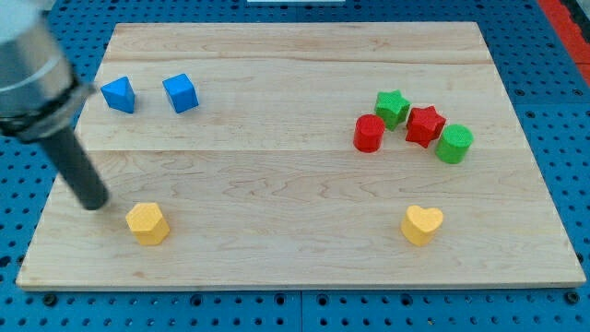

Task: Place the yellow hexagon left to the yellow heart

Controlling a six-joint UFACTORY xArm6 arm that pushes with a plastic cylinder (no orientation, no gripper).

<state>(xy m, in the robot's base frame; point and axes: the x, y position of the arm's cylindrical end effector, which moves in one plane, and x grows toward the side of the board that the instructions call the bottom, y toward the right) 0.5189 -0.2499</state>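
Note:
The yellow hexagon point(147, 223) lies near the view's bottom left of the wooden board. The yellow heart point(421, 224) lies near the view's bottom right, far from the hexagon. My tip point(95, 204) rests on the board just to the left of the hexagon and slightly above it, a small gap apart. The dark rod rises from the tip toward the view's top left.
Two blue blocks point(119, 94) point(181, 93) sit at the upper left. At the right is a cluster: a red cylinder point(369, 133), a green star point(393, 108), a red star point(425, 125) and a green cylinder point(454, 144). The board's left edge point(44, 217) is near my tip.

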